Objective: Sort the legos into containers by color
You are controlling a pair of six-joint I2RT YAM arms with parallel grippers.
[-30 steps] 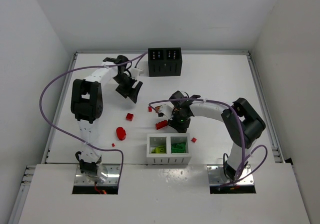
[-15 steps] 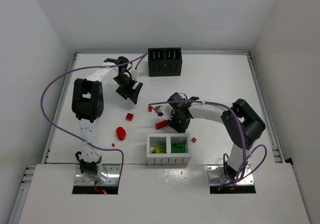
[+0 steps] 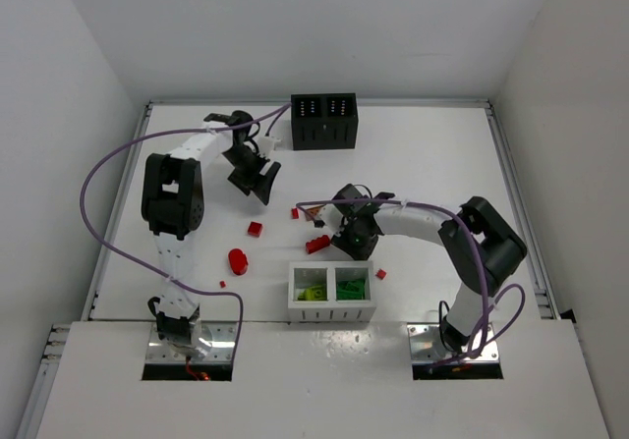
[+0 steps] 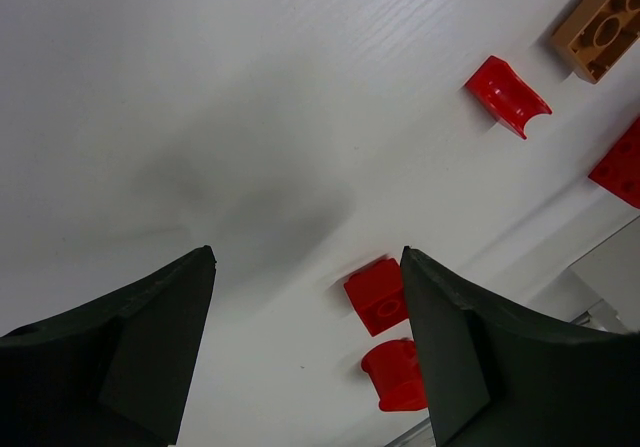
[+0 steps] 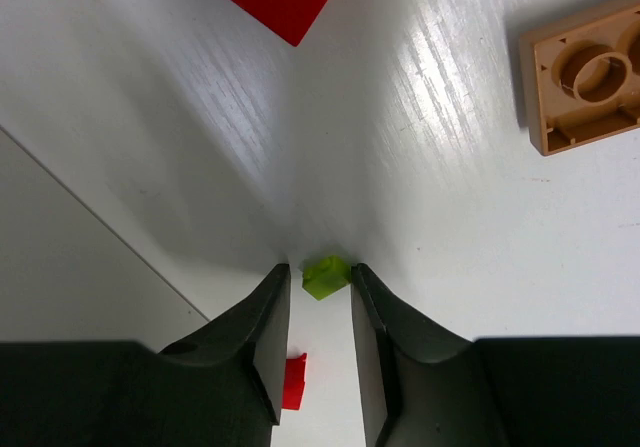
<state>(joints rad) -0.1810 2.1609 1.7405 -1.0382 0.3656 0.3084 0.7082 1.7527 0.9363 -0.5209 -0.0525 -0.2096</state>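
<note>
**Q:** Right gripper [image 5: 320,270] — state?

**A:** Fingers a narrow gap apart, low over the table. The small lime-green plastic brick [image 5: 325,277] fills that gap at the tips. Whether the pads already pinch it cannot be told from this view.

**Q:** Good practice for the lift?

**A:** Probably close fully and rise straight, clear of the tan brick [image 5: 585,77] lying underside up nearby. Then carry to the white perforated two-compartment box [image 3: 331,313] close by — its left bay holds lime pieces. The left gripper [image 4: 307,257], fingers wide apart, hovers over bare table near small red bricks [image 4: 378,295].
</note>
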